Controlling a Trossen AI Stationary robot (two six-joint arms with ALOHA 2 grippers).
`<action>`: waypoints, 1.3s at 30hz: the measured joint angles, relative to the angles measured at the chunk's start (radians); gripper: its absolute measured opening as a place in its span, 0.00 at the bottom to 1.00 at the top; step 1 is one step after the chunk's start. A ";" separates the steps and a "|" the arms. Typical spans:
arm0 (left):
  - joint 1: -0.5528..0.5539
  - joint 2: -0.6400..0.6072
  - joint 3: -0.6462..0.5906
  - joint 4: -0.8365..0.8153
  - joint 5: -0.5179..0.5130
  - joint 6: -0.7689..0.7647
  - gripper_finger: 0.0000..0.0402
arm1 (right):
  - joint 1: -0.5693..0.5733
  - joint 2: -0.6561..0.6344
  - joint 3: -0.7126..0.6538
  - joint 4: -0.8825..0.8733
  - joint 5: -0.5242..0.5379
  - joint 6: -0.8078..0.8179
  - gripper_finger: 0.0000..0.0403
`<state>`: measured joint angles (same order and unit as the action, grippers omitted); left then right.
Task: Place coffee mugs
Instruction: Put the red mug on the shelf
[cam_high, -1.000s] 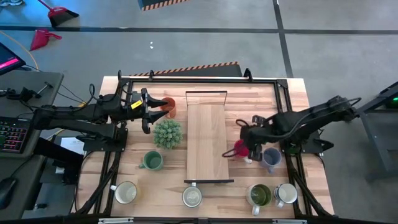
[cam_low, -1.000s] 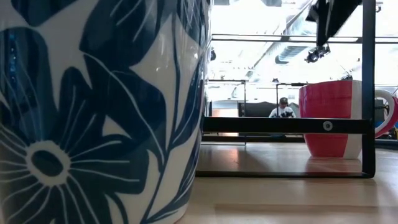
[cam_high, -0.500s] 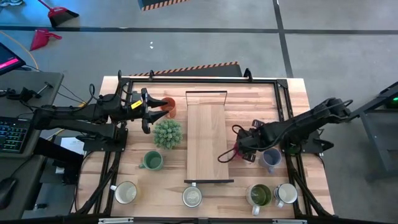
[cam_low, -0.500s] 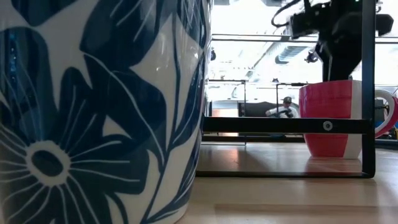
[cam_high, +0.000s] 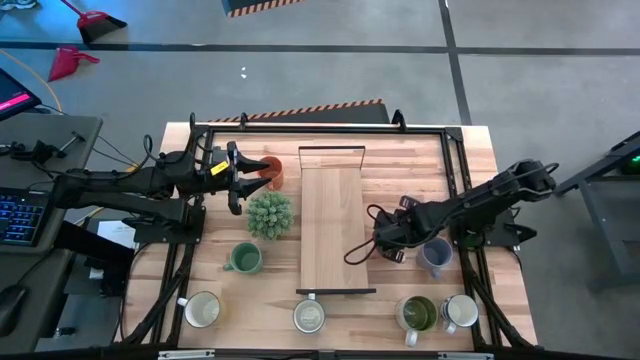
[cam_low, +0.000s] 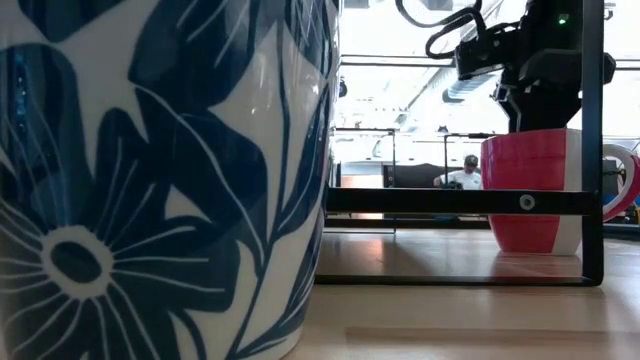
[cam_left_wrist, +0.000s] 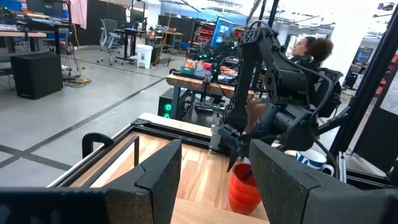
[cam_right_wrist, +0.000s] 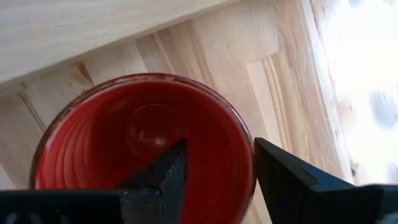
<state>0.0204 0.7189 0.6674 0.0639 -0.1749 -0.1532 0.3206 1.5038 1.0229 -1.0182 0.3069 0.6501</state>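
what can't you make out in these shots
- Pink-red ceramic mug: in the high view the right gripper covers it; whether the fingers touch its rim cannot be told.
- Orange ceramic mug: in the high view, partly hidden behind the left gripper.
- Most of the table: in the low view, blocked by a blue-and-white floral ceramic mug close to the lens.

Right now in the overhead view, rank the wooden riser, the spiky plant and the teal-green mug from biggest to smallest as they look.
1. The wooden riser, easily the largest.
2. The spiky plant, a mid-sized round clump.
3. The teal-green mug, a little smaller than the plant.
All three stand on the table, so nearness hardly skews this.
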 joint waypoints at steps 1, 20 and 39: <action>0.000 0.000 0.000 0.000 0.000 0.000 0.45 | 0.000 0.003 0.000 0.002 0.000 0.001 0.40; 0.000 0.000 0.000 -0.001 0.000 0.034 0.45 | 0.000 0.057 0.000 0.059 -0.028 0.008 0.23; 0.000 0.000 0.000 -0.023 0.000 0.034 0.45 | 0.000 0.052 0.004 0.020 -0.083 0.128 0.01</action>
<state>0.0200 0.7189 0.6670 0.0410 -0.1745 -0.1188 0.3210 1.5558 1.0267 -0.9985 0.2241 0.7783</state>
